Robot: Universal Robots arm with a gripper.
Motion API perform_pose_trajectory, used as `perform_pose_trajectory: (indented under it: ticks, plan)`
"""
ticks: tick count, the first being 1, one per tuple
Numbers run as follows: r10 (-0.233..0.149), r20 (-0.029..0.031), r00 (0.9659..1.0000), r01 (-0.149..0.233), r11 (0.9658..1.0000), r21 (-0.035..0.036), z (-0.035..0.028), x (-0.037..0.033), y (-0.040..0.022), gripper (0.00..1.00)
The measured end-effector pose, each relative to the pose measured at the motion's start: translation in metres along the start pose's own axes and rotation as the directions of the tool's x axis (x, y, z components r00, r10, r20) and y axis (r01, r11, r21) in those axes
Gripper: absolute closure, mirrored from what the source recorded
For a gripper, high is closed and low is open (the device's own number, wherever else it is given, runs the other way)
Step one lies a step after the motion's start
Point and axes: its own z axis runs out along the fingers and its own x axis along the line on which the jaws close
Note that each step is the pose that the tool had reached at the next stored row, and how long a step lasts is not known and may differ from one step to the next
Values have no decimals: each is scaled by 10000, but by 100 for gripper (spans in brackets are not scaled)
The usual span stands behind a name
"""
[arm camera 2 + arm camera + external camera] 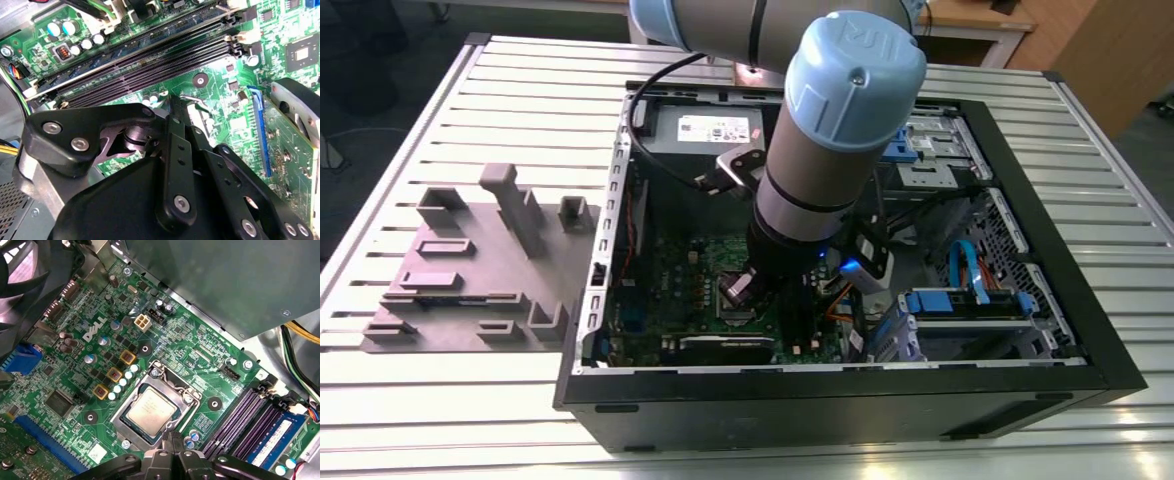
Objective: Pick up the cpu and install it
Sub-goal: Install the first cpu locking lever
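Gripper (172,452) fingers pinched together, holding nothing — hovering just beside the socket (156,409), cpu (149,407) seated in it.

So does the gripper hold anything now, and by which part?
Nothing, it seems. The cpu lies in the socket, with the gripper just beside it, fingers together and not around the chip.

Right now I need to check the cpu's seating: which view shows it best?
The first wrist view: the cpu lies flat in its metal-framed socket, top face unobstructed. In the exterior view the arm covers that spot.
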Motion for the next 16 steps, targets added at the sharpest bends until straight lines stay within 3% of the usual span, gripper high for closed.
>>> perform_pose_trajectory:
  ticks: [6,16]
  plan:
    - [-259,20,9997,259,9997,-41,0,-3,-3,90]
    - [-427,12,9991,428,9991,-42,16,-14,-10,90]
